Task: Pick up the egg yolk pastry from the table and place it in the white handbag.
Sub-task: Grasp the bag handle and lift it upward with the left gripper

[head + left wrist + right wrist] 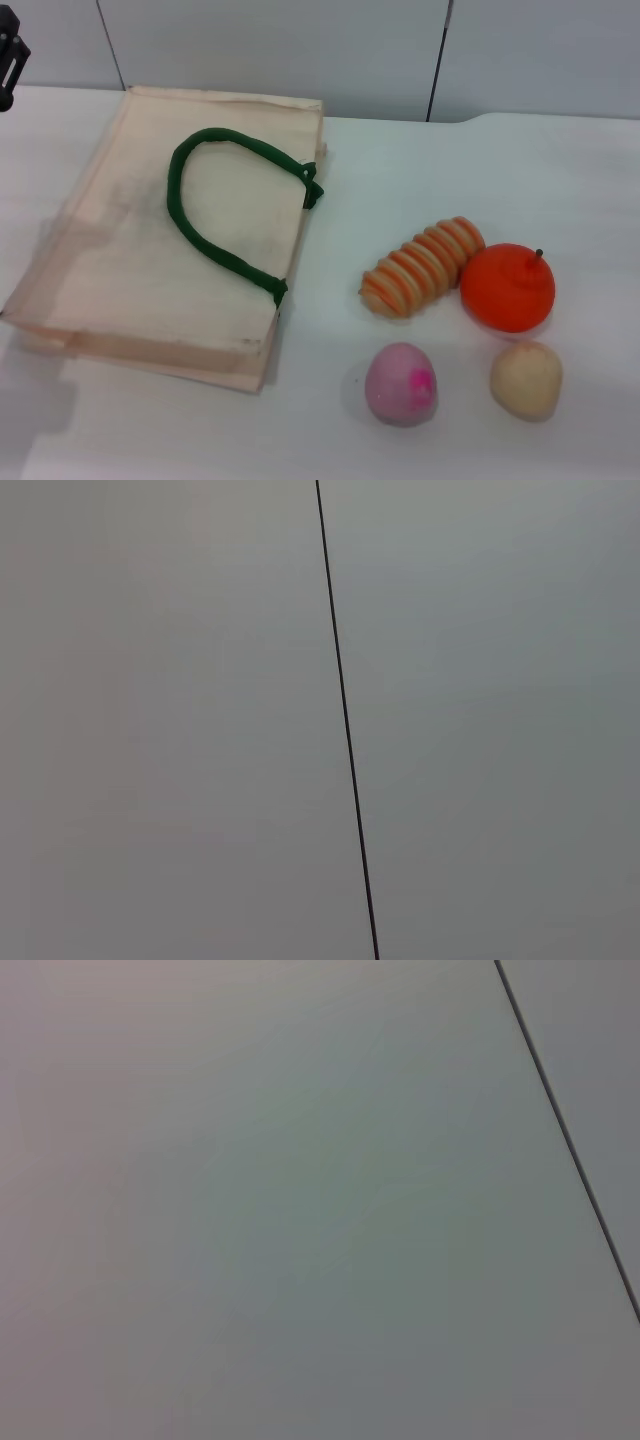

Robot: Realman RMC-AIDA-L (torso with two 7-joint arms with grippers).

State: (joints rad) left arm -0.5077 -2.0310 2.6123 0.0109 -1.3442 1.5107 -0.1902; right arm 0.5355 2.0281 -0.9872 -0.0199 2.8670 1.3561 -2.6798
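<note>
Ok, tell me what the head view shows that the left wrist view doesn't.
Only the head view shows the work: the white handbag lying flat on the table, and to its right the egg yolk pastry, a pink ball, an orange and a striped roll. A dark part of the left arm shows at the upper left edge. The left wrist view shows a plain grey panel with one dark seam. Both share no task item.
</note>
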